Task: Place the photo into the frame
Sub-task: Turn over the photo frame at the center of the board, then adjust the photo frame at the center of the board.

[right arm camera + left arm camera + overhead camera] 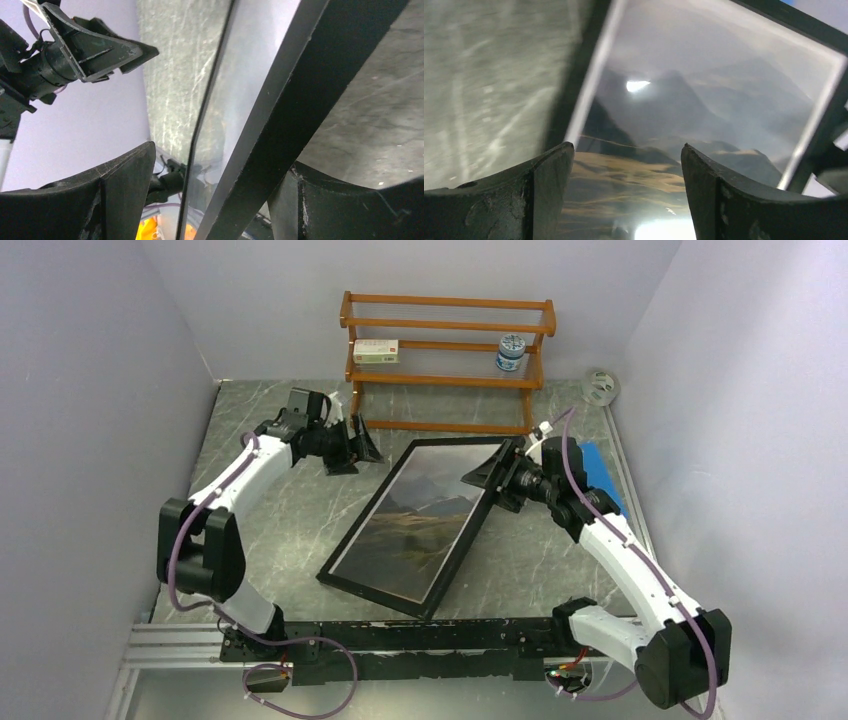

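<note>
The black frame point(372, 596) is tilted over the middle of the table, its right side raised, with the photo point(415, 525), a dusky mountain landscape, showing behind its glass. My right gripper point(495, 472) is at the frame's far right edge. In the right wrist view the black frame bar point(300, 65) runs between the spread fingers of that open gripper point(222, 157), with a gap on the glass side. My left gripper point(360, 445) hovers open near the frame's far left corner. Its wrist view looks over the frame border point(571, 85) and photo point(684, 100), nothing between the fingers of the gripper point(626, 146).
A wooden shelf rack point(447, 360) stands at the back, holding a small box point(375, 350) and a jar point(511, 352). A blue sheet point(603, 472) lies behind my right arm and a tape roll point(600, 387) sits in the far right corner. Walls close in both sides.
</note>
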Robot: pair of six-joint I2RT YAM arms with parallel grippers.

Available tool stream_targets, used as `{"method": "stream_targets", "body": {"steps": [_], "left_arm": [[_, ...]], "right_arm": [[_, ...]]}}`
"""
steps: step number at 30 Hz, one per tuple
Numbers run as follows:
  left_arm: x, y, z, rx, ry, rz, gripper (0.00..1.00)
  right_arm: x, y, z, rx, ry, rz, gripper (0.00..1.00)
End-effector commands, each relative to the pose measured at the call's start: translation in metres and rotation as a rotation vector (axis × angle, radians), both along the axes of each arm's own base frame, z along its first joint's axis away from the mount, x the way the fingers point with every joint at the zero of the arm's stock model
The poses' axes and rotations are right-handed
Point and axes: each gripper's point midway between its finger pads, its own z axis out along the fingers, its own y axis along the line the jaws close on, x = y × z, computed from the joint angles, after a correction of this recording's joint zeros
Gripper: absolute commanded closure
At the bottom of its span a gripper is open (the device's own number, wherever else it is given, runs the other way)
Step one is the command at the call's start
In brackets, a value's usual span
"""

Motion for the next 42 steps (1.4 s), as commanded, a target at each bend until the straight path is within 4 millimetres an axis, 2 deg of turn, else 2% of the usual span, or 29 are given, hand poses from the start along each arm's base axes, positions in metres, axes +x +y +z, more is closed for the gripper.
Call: {"method": "stream_targets", "body": {"steps": [1, 5, 8, 13, 15, 21, 30, 32, 35, 42], "left_arm": [[0.008, 0.039, -0.046, 0.129, 0.110, 0.124, 0.17], [0.003, 0.039, -0.092, 0.151, 0.225, 0.098, 0.19], [-0.001, 0.038, -0.118, 0.152, 0.297, 0.092, 0.21], [-0.001, 0.045, -0.141, 0.197, 0.319, 0.106, 0.19], [0.000, 0.046, -0.146, 0.207, 0.317, 0.094, 0.18], [-0.008, 0.024, -0.151, 0.011, 0.391, 0.028, 0.19], [-0.013, 0.022, -0.155, -0.020, 0.423, 0.037, 0.20], [-0.014, 0.021, -0.155, -0.023, 0.430, 0.036, 0.20], [-0.015, 0.018, -0.154, -0.050, 0.435, 0.034, 0.21], [-0.020, 0.017, -0.154, -0.071, 0.442, 0.057, 0.24]], "right_arm": [[0.012, -0.002, 0.011, 0.063, -0.187, 0.040, 0.20], [0.014, -0.014, -0.018, 0.045, -0.162, 0.014, 0.18], [0.020, -0.027, -0.046, 0.014, -0.125, -0.019, 0.16], [0.028, -0.051, -0.089, -0.046, -0.039, -0.097, 0.14], [0.032, -0.057, -0.099, -0.062, -0.028, -0.115, 0.13], [0.041, -0.077, -0.131, -0.169, 0.063, -0.182, 0.09], [0.047, -0.092, -0.162, -0.279, 0.203, -0.225, 0.08], [0.049, -0.090, -0.167, -0.275, 0.227, -0.213, 0.09], [0.061, -0.079, -0.163, -0.234, 0.209, -0.176, 0.11], [0.102, -0.056, -0.157, -0.191, 0.152, -0.088, 0.16]]}}
